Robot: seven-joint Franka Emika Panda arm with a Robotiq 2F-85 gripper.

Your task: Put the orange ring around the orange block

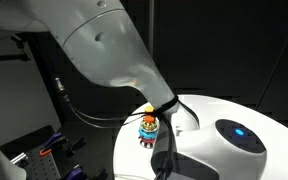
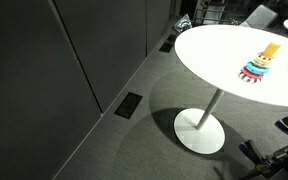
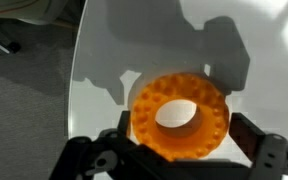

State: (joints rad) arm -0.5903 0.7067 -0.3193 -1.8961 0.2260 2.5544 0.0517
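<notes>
1. Tool (image 3: 181, 136): seen in the wrist view with its two dark fingers (image 3: 256, 140) spread wide and nothing pinched between them.
2. Orange ring (image 3: 179, 115): it lies flat on the white worktop (image 3: 134, 40) in the gap between the tool's fingers, its hole facing up. Whether either finger touches its rim cannot be told.
3. Ring-stack toy (image 2: 254, 70): it stands upright on the worktop in both exterior views, its coloured rings widening toward the base. In an exterior view it sits close beside the lower end of the arm (image 1: 114, 45), on the side away from the tool's fingers.
4. Orange block (image 2: 270, 50): a narrow upright peg forming the tip of the toy, bare above the stacked rings and apart from the orange ring under the tool.
5. Surroundings: the worktop is round, on a single pedestal foot (image 2: 199, 130). Grey carpet (image 2: 104, 140) lies below it, beyond the worktop's edge from the tool.
</notes>
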